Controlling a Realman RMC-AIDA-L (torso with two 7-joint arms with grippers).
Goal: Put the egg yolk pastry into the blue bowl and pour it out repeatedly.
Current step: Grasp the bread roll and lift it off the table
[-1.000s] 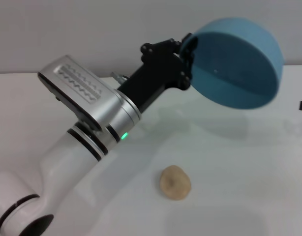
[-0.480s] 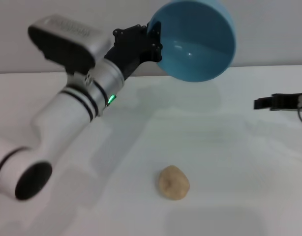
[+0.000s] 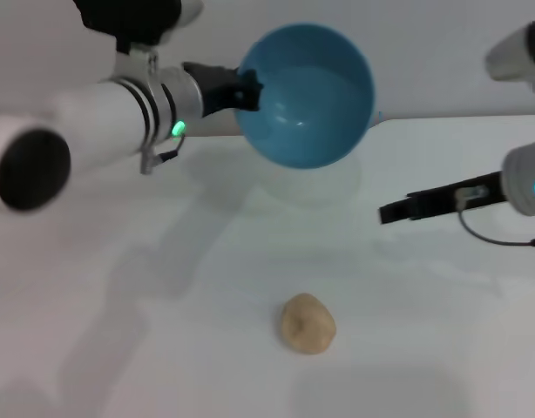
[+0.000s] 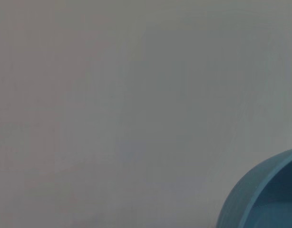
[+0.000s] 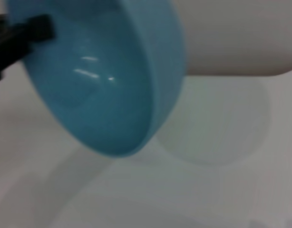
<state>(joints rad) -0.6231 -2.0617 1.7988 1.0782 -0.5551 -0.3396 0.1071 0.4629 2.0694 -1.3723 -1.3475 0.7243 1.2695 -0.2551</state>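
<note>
The blue bowl (image 3: 307,96) hangs in the air over the back of the white table, tilted with its empty inside facing me. My left gripper (image 3: 243,87) is shut on the bowl's left rim. The right wrist view shows the blue bowl (image 5: 103,80) close up, with the left gripper's dark fingers (image 5: 27,33) on its rim. An edge of the blue bowl (image 4: 260,199) also shows in the left wrist view. The egg yolk pastry (image 3: 308,323), a tan lump, lies on the table in front, well below the bowl. My right gripper (image 3: 391,212) reaches in from the right, above the table.
The white table (image 3: 163,348) runs to a pale wall at the back. The bowl's shadow falls on the table just beneath it.
The left arm has swung left and lowered the bowl, turning its opening more upward. The right arm has come in farther from the right. The pastry has not moved.
</note>
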